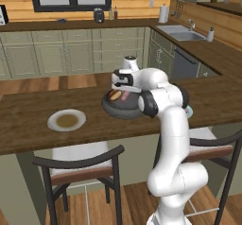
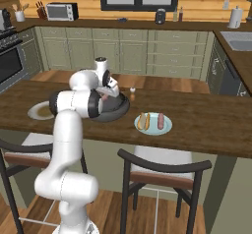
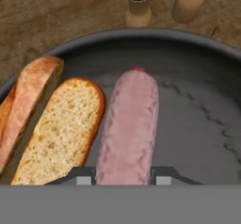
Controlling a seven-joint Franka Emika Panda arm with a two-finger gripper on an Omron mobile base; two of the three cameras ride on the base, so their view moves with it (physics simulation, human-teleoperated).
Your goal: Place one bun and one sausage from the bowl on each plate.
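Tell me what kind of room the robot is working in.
A home kitchen, rendered: pale green cabinets under a dark wooden counter, a steel sink with tap, and a silver microwave on the back counter.

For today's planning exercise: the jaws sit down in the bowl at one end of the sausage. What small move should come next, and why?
Probably lift the sausage straight up out of the bowl. The fingers flank its near end closely, so the grip looks about made. One plate already holds a bun and sausage; the other plate holds neither.
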